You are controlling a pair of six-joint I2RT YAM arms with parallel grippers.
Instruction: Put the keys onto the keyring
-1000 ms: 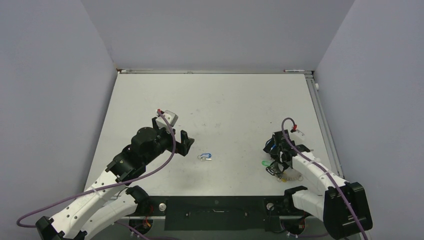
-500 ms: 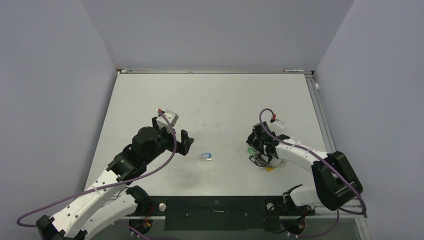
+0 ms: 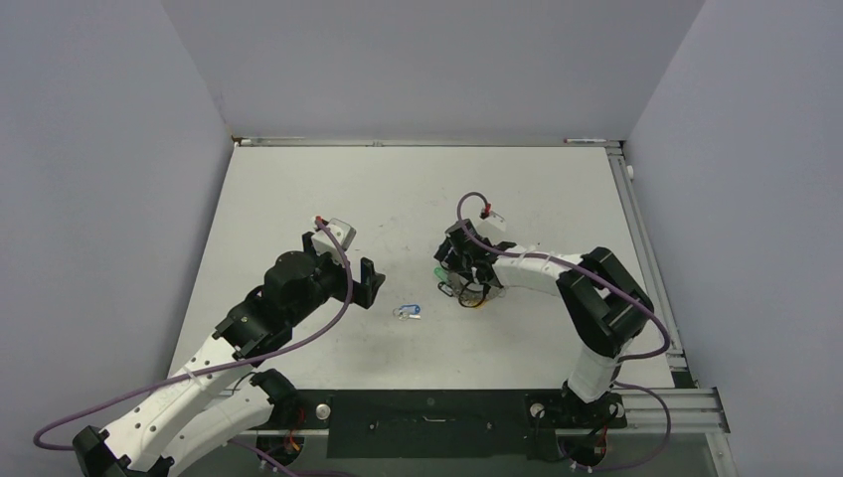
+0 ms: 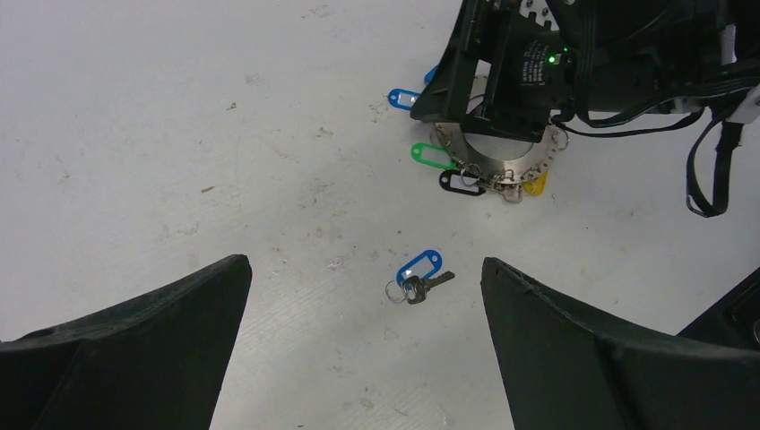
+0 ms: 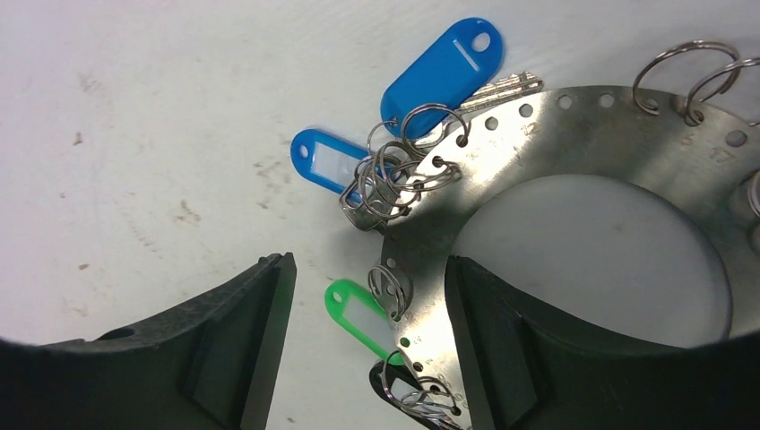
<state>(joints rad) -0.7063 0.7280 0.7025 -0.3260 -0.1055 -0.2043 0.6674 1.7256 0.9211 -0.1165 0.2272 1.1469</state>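
A loose key (image 3: pixel 408 311) with a blue tag lies on the table between the two arms; in the left wrist view this key (image 4: pixel 419 278) lies just ahead of my left gripper (image 4: pixel 363 264), which is wide open and empty. The keyring (image 3: pixel 469 290), a flat grey metal ring (image 5: pixel 609 134) hung with keys, lies just right of the loose key. My right gripper (image 5: pixel 367 269) straddles its rim, one finger inside the hole and one outside, with a gap where the green tag (image 5: pixel 358 309) lies. Its jaws stand apart, not clamped.
Blue tags (image 5: pixel 439 67), a black tag (image 4: pixel 462 182) and a yellow tag (image 4: pixel 535 185) hang around the ring's rim. A metal rail (image 3: pixel 646 258) runs along the table's right edge. Grey walls close in the left, back and right sides.
My right arm has swung left across the table, taking the keyring from the near right to just right of the loose key. Its jaws narrowed slightly. The left arm and loose key stayed still.
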